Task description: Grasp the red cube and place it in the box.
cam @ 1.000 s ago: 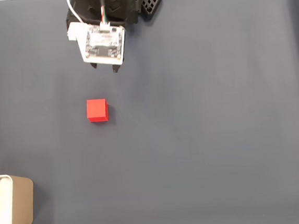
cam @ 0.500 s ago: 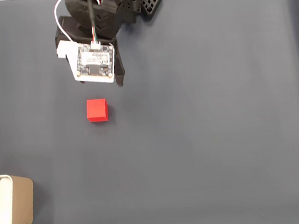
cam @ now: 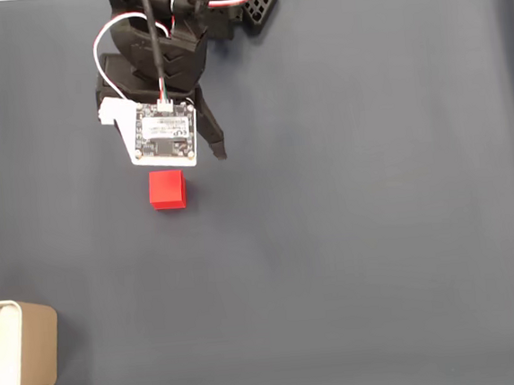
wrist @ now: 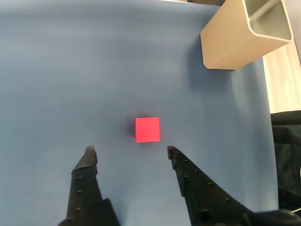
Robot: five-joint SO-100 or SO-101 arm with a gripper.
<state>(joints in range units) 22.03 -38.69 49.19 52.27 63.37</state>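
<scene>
while the red cube [cam: 167,190] sits alone on the dark blue worktop [cam: 358,220], we see the gripper [wrist: 129,149] just short of it in the wrist view, its two black fingers [wrist: 87,162] spread wide with nothing between them. from the cube, the box [cam: 18,348] stands well apart, at the lower left edge of the fixed view. the arm's white circuit board [cam: 167,134] hangs right above the cube there.
</scene>
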